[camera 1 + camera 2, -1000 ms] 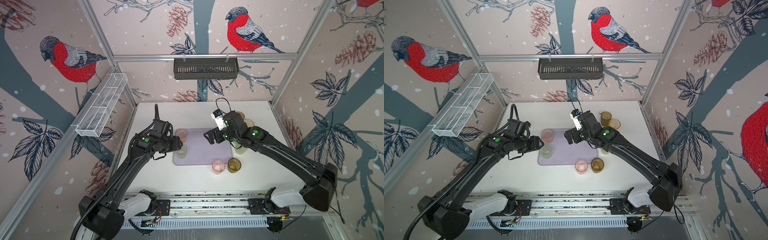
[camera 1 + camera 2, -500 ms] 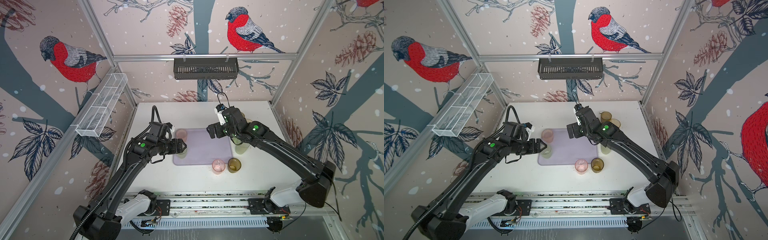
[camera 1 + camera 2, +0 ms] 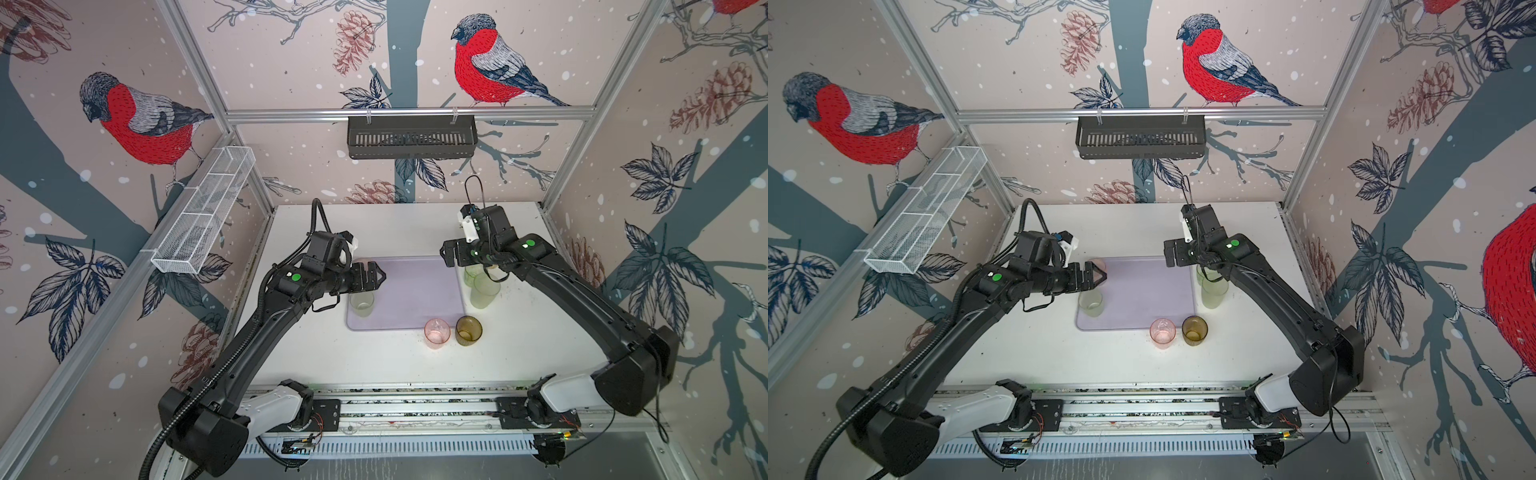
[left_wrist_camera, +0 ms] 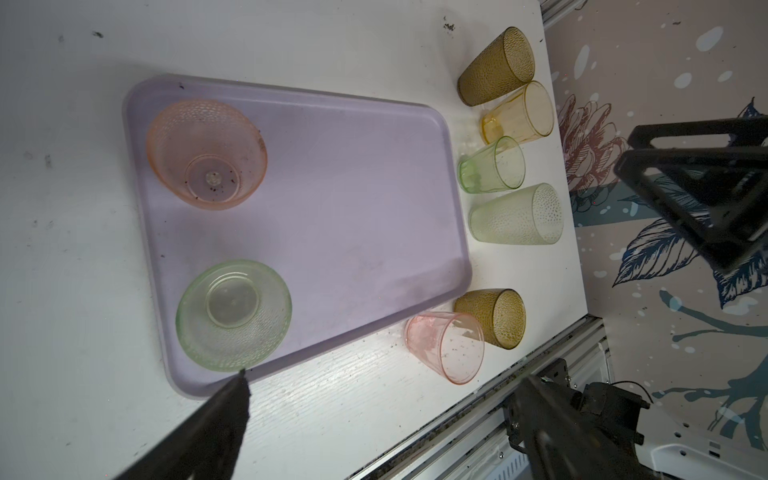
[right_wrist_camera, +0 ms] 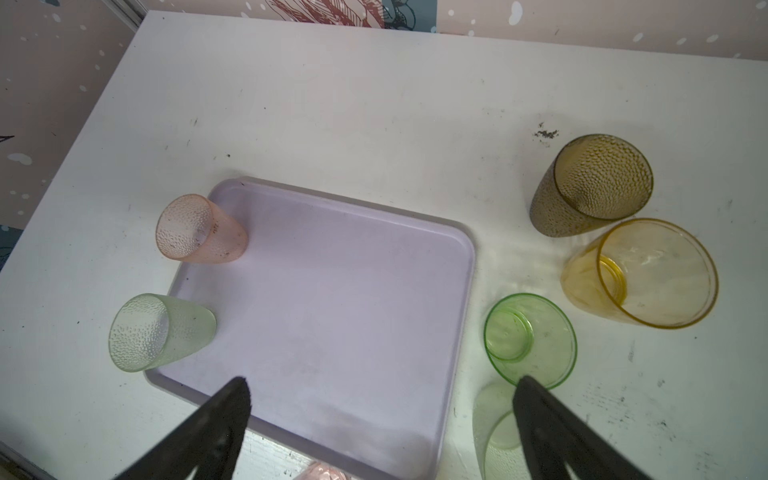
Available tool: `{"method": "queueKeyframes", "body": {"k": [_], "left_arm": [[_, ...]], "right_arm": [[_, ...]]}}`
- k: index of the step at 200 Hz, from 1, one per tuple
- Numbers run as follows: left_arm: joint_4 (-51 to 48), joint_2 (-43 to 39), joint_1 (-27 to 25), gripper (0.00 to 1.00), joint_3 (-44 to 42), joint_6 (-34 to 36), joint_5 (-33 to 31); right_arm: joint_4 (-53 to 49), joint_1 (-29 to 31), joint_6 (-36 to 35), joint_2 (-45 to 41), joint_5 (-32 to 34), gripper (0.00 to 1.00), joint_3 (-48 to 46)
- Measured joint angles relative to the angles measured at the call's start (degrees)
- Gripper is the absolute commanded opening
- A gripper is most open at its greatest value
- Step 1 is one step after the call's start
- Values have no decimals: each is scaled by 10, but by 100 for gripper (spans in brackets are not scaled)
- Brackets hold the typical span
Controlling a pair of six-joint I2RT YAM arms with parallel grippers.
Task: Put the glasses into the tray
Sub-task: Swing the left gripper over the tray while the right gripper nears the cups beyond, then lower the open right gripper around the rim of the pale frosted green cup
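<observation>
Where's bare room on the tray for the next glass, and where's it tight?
Bare: the tray's middle and right half, right of the pink glass and frosted green glass. Crowded: table along its right edge, a row from olive glass to pale glass; near-right corner, second pink glass and brown glass.

The tray lies in the middle of the table. Two glasses stand in it along its left side, the rear glass behind the front glass. A row of four glasses runs front to back on the table just right of the tray. A pair of glasses stands side by side just before its front right corner.
</observation>
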Motion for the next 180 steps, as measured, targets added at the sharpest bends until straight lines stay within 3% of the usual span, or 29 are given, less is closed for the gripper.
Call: {"method": "queueKeyframes", "body": {"k": [112,180], "left_arm": [[66,167,-135,99,115,9,-2],[68,202,-157,99,145,47,-1]], "right_arm": [[-75,-139,-5,-45,-4,100,-57],[-97,-202,-29,-58,0,97,-93]]}}
